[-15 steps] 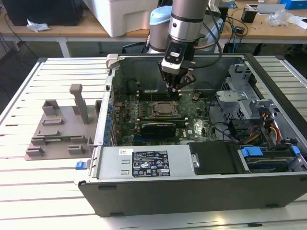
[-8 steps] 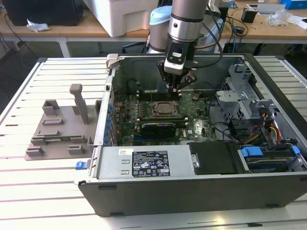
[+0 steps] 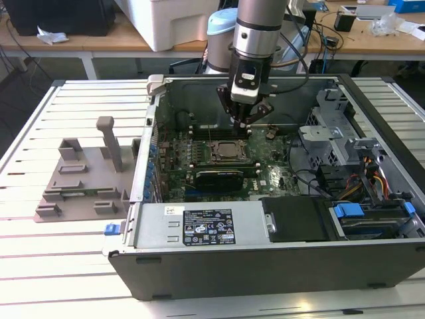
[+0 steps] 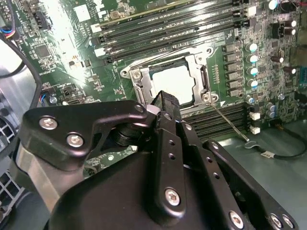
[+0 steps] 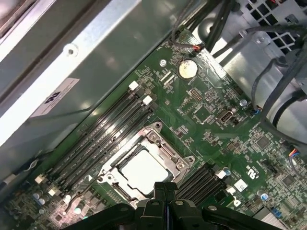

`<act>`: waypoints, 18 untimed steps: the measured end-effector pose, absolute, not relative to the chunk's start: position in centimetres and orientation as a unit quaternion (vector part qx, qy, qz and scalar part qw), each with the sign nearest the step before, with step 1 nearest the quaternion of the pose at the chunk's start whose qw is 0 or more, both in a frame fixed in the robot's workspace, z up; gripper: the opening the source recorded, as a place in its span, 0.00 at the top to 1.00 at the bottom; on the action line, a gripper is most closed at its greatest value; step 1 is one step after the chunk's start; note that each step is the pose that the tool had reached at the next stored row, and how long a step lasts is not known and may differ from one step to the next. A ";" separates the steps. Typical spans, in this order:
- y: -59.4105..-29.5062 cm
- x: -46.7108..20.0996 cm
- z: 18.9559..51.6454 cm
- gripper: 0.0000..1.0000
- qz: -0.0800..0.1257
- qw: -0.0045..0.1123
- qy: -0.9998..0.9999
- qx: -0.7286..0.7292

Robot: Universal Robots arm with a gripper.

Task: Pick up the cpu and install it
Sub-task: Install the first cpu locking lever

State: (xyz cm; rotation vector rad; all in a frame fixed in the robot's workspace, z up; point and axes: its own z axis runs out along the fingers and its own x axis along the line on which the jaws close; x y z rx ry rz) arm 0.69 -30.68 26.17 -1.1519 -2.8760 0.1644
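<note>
I am holding the gripper (image 3: 244,124) low over the motherboard (image 5: 211,120) inside the open computer case (image 3: 265,266). Its fingers are pressing together with nothing between them. The cpu (image 5: 143,171) is lying flat within the metal socket frame (image 5: 165,143), silvery top facing up, beside the black memory slots (image 5: 105,139). In the first wrist view the fingertips are hovering at the chip's edge; I cannot tell whether they are touching it.

Edge of cpu (image 4: 175,79) behind pincer (image 4: 165,101)
</note>
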 end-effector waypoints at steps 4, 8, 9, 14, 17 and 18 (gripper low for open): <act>-30.7 0.7 26.2 0.89 0.053 0.019 -0.933 -0.356; -30.7 0.7 26.2 0.89 0.054 0.018 -0.939 -0.339; -30.7 0.7 26.2 0.89 0.054 0.017 -0.941 -0.335; -30.7 0.7 26.2 0.89 0.054 0.016 -0.949 -0.309; -30.7 0.7 26.2 0.89 0.054 0.015 -0.955 -0.293; -30.7 0.7 26.2 0.89 0.054 0.015 -0.956 -0.289</act>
